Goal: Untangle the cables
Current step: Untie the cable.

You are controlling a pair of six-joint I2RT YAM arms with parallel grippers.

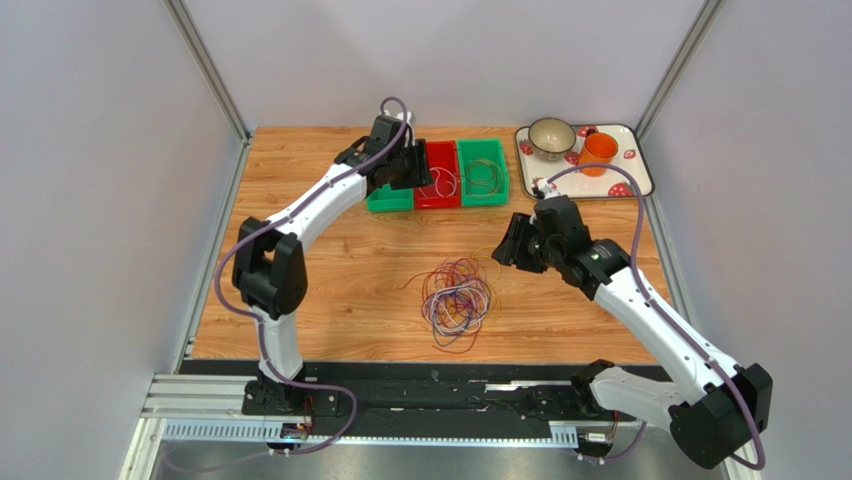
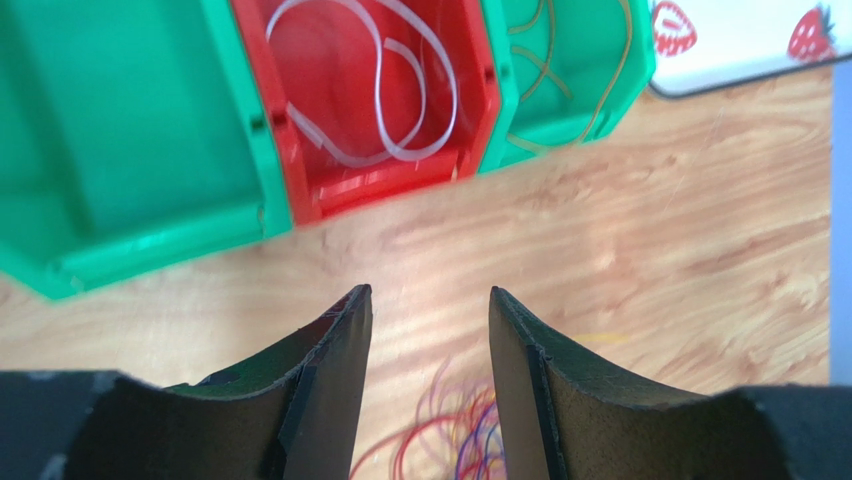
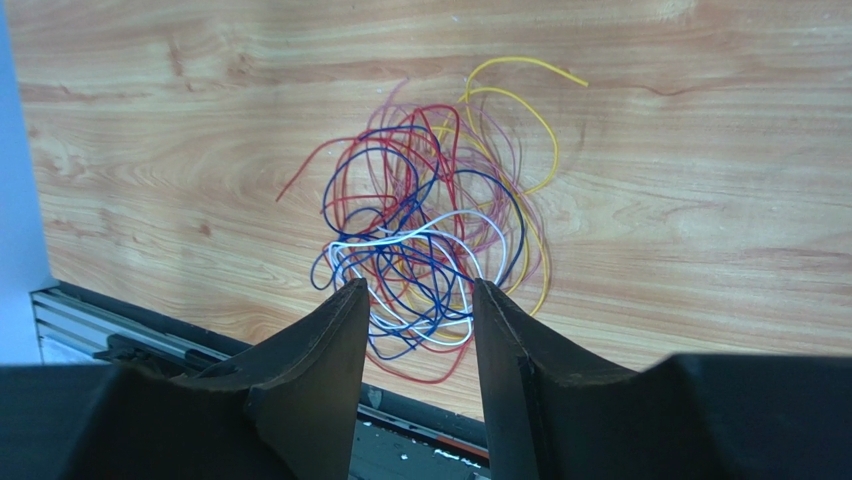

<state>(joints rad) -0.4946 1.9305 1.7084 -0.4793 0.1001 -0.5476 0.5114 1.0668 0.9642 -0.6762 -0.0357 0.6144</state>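
A tangle of cables point(image 1: 457, 298) in red, blue, purple, yellow and white lies mid-table; it also shows in the right wrist view as cables point(image 3: 430, 230). A white cable point(image 2: 380, 90) lies looped in the red bin point(image 2: 275, 120). Yellowish cables point(image 2: 560, 70) lie in the green bin point(image 2: 640, 60) to its right. My left gripper point(image 2: 430, 290) is open and holds nothing, hovering at the bins' near edge point(image 1: 415, 170). My right gripper point(image 3: 415, 283) is open and holds nothing, raised just right of the tangle point(image 1: 508, 245).
An empty green bin point(image 2: 120, 130) stands left of the red one. A strawberry-print tray point(image 1: 640, 175) at the back right carries a bowl point(image 1: 551, 138) and an orange cup point(image 1: 600, 150). Metal posts and grey walls enclose the table.
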